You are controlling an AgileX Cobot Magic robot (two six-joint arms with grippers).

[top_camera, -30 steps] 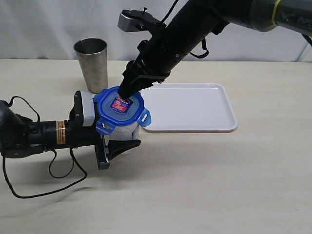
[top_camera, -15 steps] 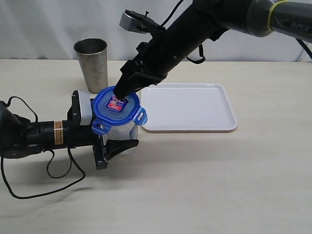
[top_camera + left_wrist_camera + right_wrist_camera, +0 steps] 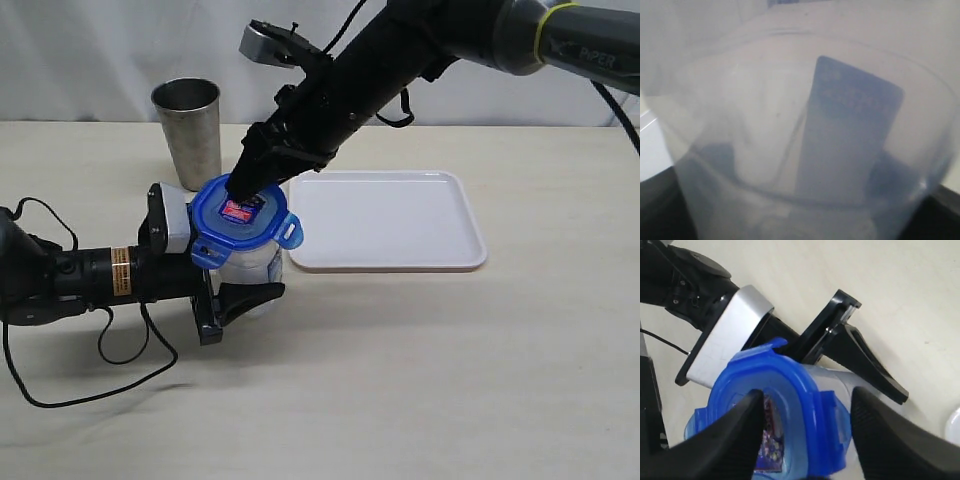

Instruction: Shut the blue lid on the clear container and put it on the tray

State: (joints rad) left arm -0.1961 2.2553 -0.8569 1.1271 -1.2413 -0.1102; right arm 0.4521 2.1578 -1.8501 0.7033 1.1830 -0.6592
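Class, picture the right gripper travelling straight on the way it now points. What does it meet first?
The translucent blue snap-lock lid, directly below the spread fingertips of the right gripper, atop the tall clear plastic container. Contact looks close, though depth is unclear.

Tumbler (image 3: pixel 187 130): grey metal, dull and scuffed, upright, open mouth up, wider at the rim than at the base; on the far part of the worktop, left of the middle in the exterior view.
Worktop (image 3: pixel 420 380): pale beige, faint wood grain, matt, soft shadows across it.
Backdrop (image 3: pixel 90 50): white cloth, loose vertical folds, hanging just behind the worktop's far edge.
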